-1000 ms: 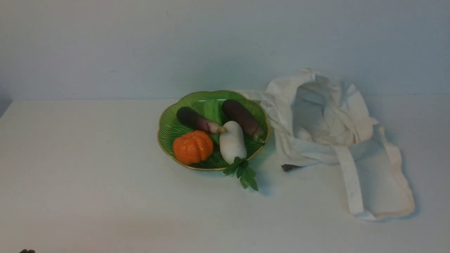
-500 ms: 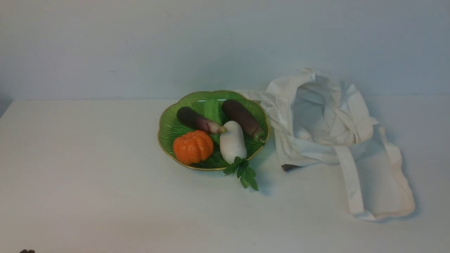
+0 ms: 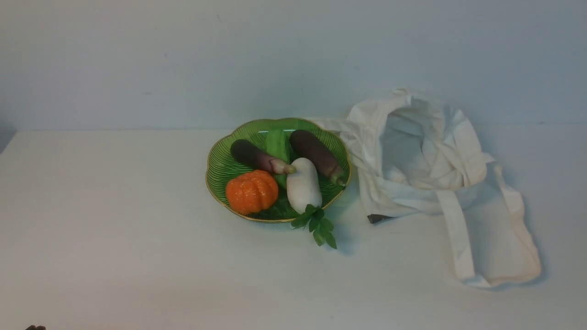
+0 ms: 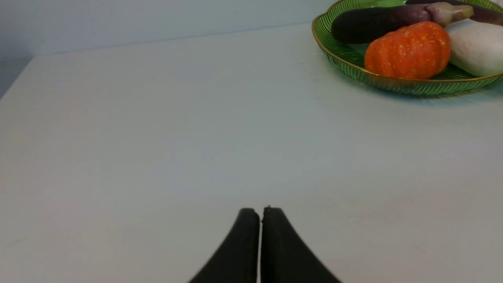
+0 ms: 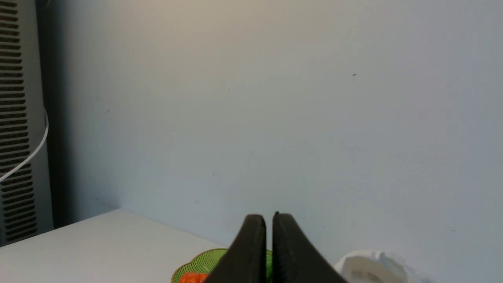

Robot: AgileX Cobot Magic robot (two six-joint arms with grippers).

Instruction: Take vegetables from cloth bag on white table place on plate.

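Note:
The tan-stemmed dark purple eggplant (image 3: 254,156) lies in the green gold-rimmed plate (image 3: 215,169) on the white table (image 3: 114,229), left of the plate's middle. The off-white cloth bag (image 3: 426,151) slumps open to the plate's right; nothing shows inside it. My left gripper (image 4: 260,211) is shut and empty, low over bare table, well short of the plate (image 4: 342,59) and the eggplant (image 4: 377,24). My right gripper (image 5: 269,217) is shut and empty, raised and facing the wall, with the plate (image 5: 204,261) and bag (image 5: 369,267) below it. Only the tip of my left gripper shows in the front view.
An orange pumpkin (image 3: 251,191), a white radish (image 3: 303,185) with leaves over the rim, a green-stemmed eggplant (image 3: 315,152) and a green vegetable (image 3: 276,142) share the plate. A small dark thing (image 3: 379,218) pokes from under the bag. A vented grey unit (image 5: 15,118) stands past the table's edge.

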